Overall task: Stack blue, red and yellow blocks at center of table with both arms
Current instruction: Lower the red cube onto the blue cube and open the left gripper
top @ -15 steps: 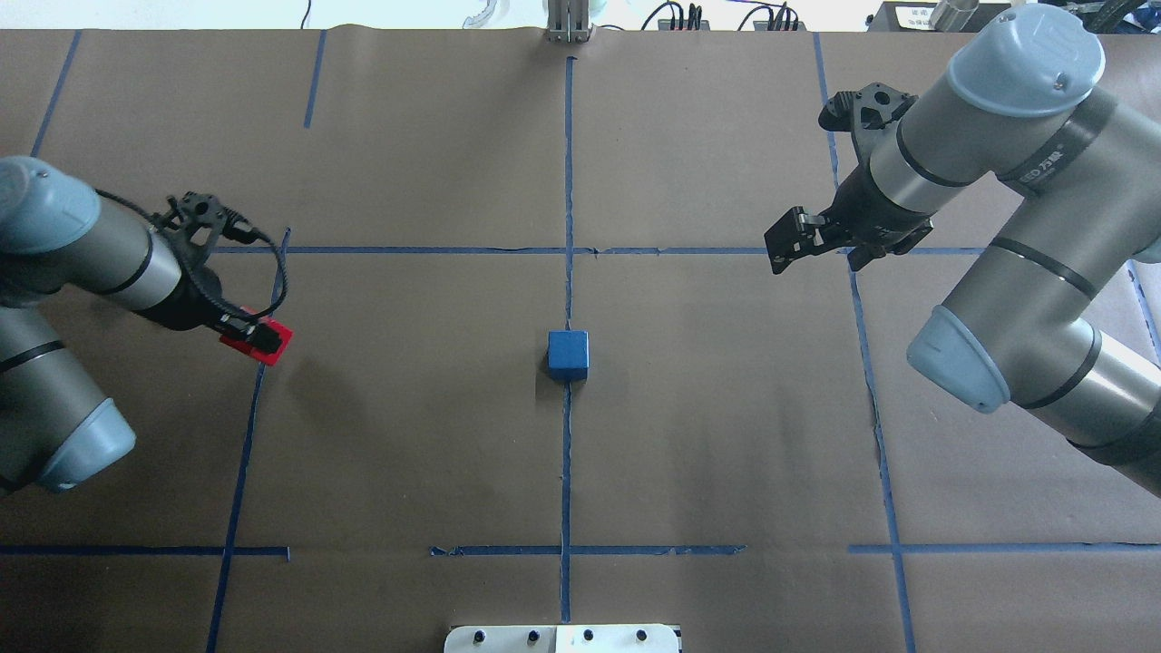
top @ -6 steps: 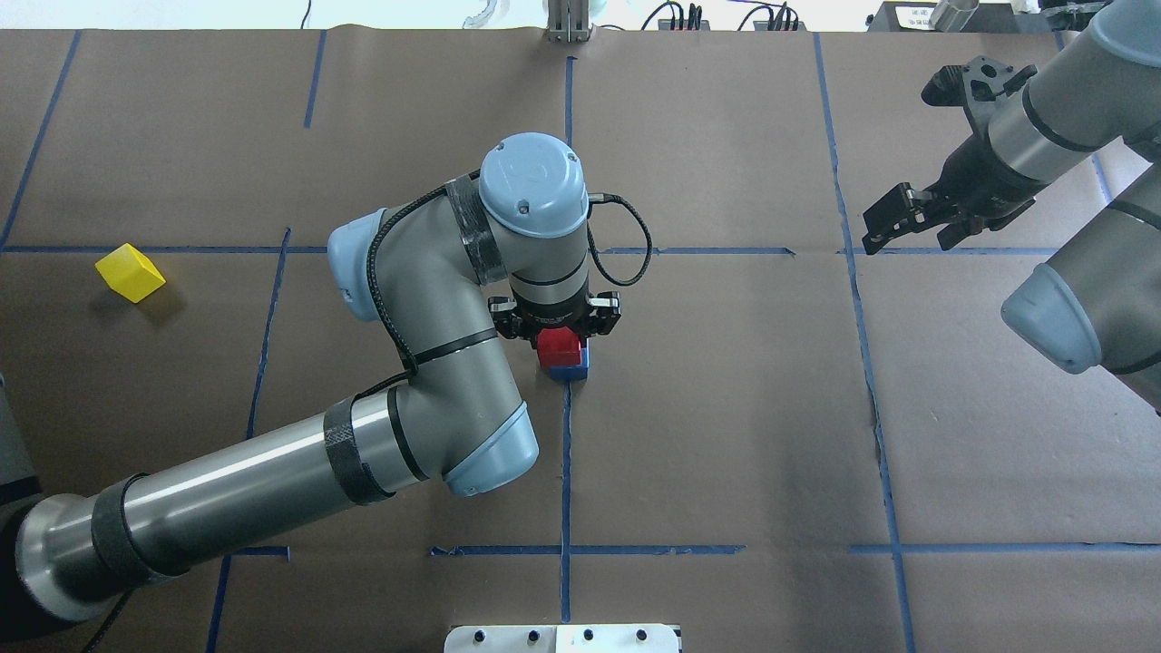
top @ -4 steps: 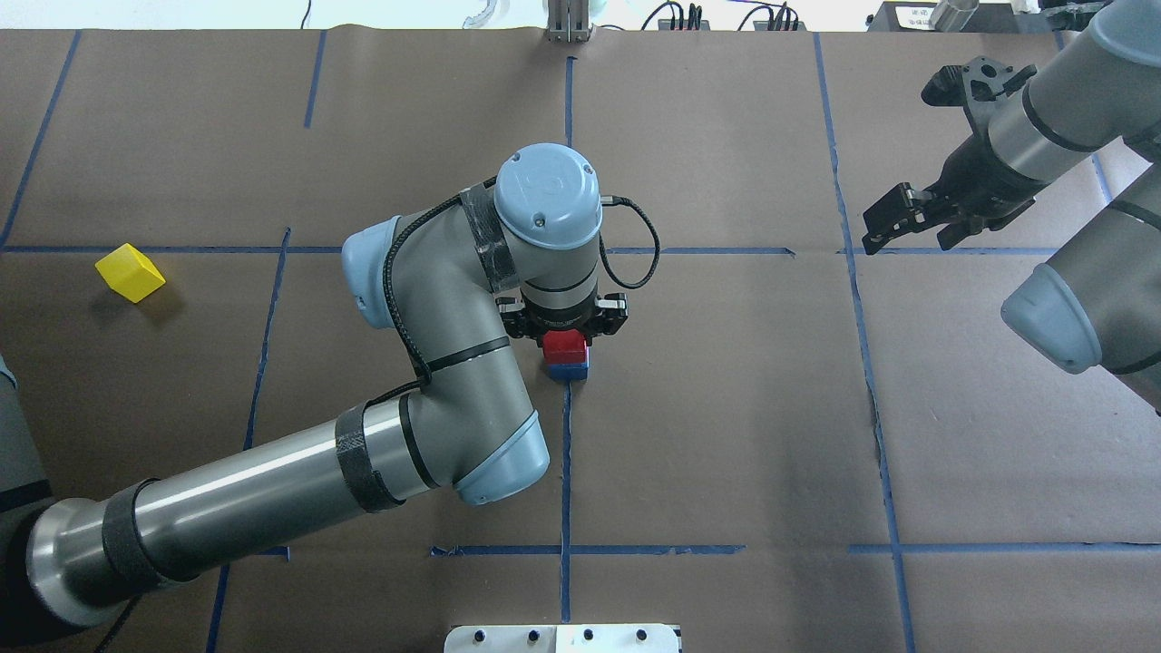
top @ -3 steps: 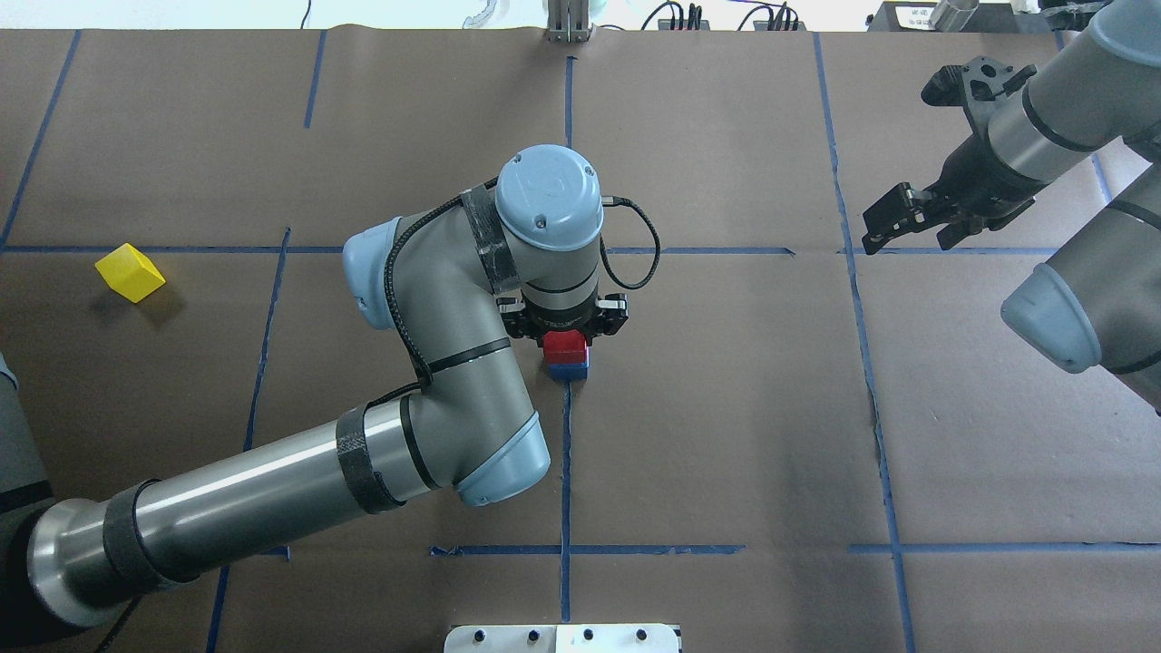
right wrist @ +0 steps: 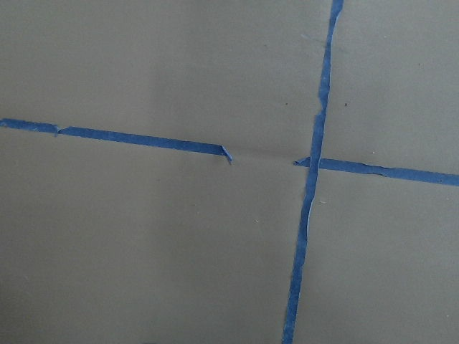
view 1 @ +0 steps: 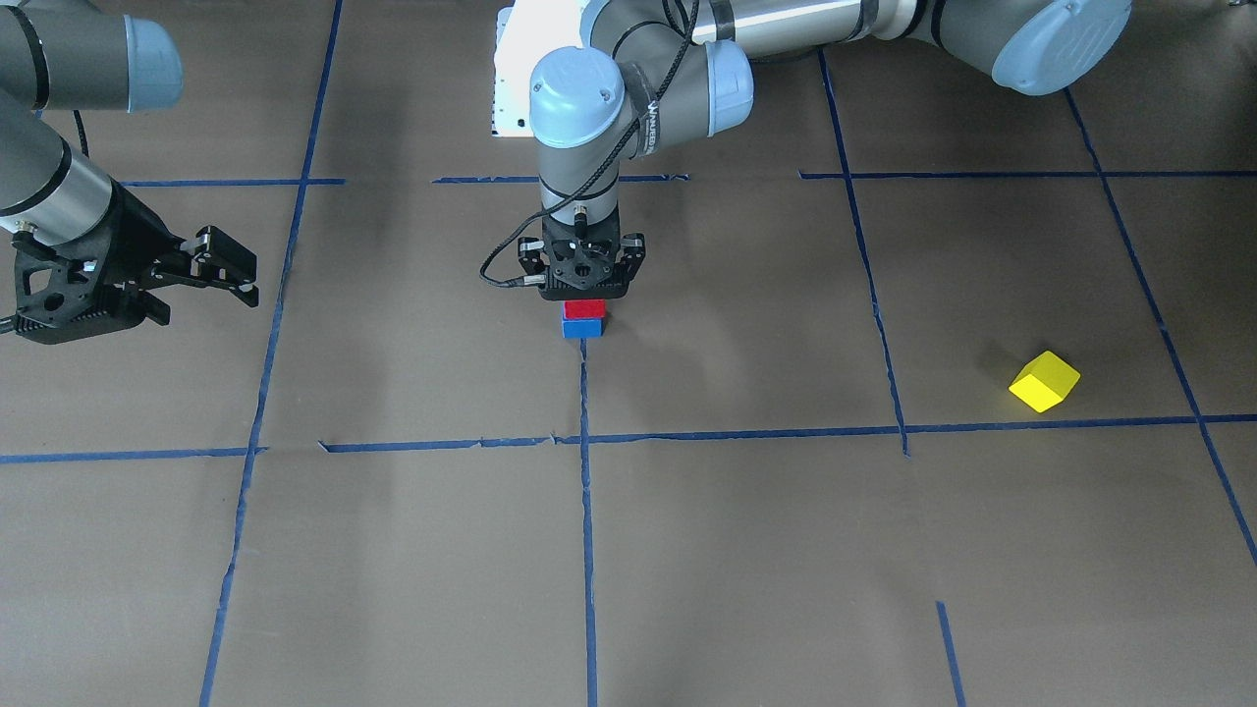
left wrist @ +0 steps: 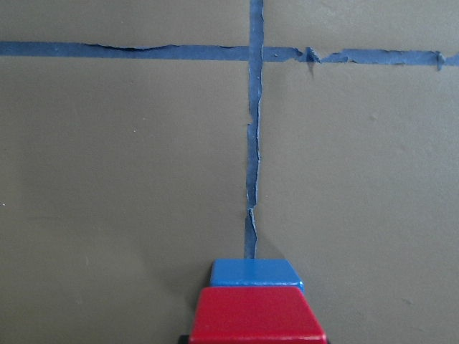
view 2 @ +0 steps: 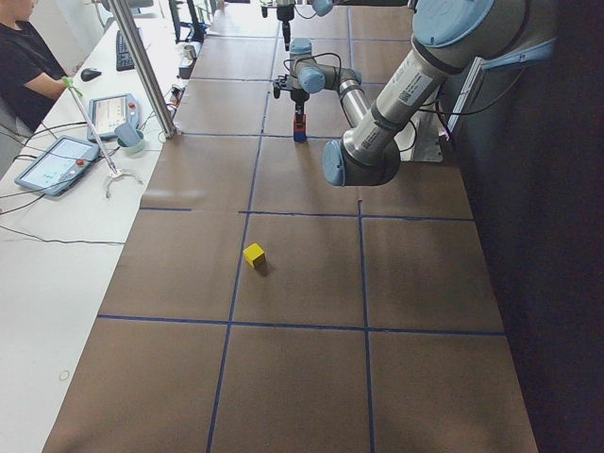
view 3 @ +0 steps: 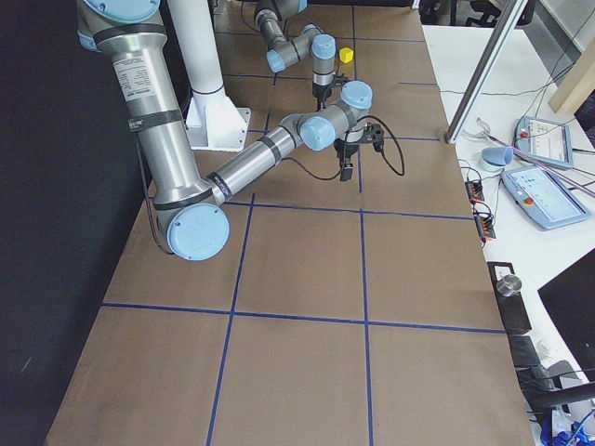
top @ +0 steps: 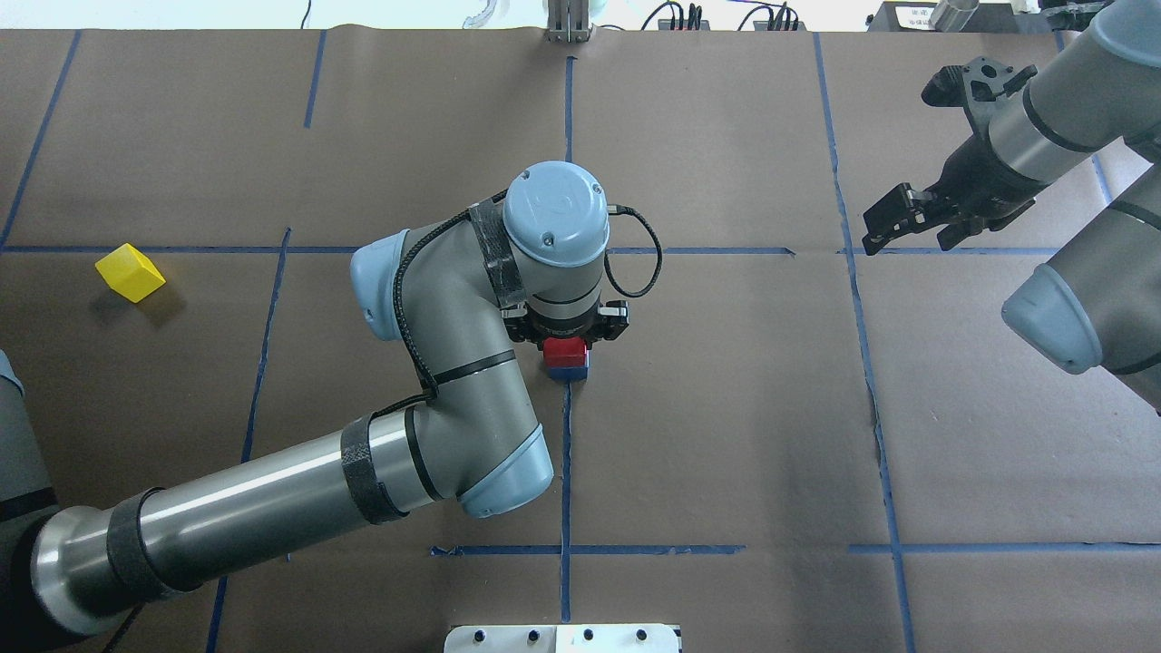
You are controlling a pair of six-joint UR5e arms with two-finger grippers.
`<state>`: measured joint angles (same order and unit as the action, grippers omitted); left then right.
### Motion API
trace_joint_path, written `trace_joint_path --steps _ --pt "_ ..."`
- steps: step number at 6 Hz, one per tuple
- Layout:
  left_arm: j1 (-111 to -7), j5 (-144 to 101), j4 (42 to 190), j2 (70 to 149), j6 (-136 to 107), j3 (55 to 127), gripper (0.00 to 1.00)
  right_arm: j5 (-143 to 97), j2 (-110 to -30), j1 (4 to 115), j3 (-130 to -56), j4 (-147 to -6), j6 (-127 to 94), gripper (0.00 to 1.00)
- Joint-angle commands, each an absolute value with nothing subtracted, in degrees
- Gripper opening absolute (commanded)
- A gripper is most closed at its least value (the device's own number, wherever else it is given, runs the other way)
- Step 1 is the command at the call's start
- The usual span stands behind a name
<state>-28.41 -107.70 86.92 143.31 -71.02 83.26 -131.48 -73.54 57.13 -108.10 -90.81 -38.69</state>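
Two grippers are in view. The left gripper [view 1: 583, 293] hangs straight down just above the red block [view 1: 584, 308], jaws closed on its sides, gripping it. The right gripper [top: 905, 243] hovers wide open and empty, well apart. The red block sits squarely on the blue block [view 1: 583, 328] at the centre of the table [top: 726, 435]. The yellow block [view 1: 1044, 382] lies alone, skewed, on the robot's left. The left wrist view and the top view show the red block's top face. Brown paper [view 1: 786, 550] gridded with blue tape [view 1: 585, 511] covers the surface, and an operator [view 2: 21, 66] sits alongside.
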Motion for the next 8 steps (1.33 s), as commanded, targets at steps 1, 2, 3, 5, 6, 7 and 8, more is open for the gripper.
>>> trace_joint_path --steps 1,2,3,5,6,7,8 --pt "-28.4 -107.7 87.0 143.4 -71.0 83.3 0.14 -131.5 -73.5 57.1 -108.1 -90.8 -38.7 1.0" --pt "-28.3 -106.8 87.1 143.4 -70.8 83.1 0.14 -131.5 -73.5 57.1 -108.1 -90.9 -38.7 1.0" --pt "-27.9 -106.2 87.1 143.4 -70.7 83.1 0.14 -131.5 -73.5 57.1 -108.1 -90.8 -38.7 1.0" --pt "-27.8 -106.2 87.2 143.4 -70.8 83.0 0.17 -131.5 -73.5 57.1 -108.1 -90.9 -38.7 1.0" --pt "-27.8 -106.2 87.2 143.4 -70.8 83.1 0.28 -131.5 -73.5 57.1 -108.0 -90.9 -38.7 1.0" --pt "-27.8 -106.1 87.2 143.3 -70.6 83.0 0.72 -131.5 -73.6 57.1 -108.0 -90.8 -38.7 1.0" --pt "-27.3 -106.0 87.1 143.5 -70.6 83.0 0.98 -131.5 -73.5 57.0 -108.0 -90.9 -38.7 1.0"
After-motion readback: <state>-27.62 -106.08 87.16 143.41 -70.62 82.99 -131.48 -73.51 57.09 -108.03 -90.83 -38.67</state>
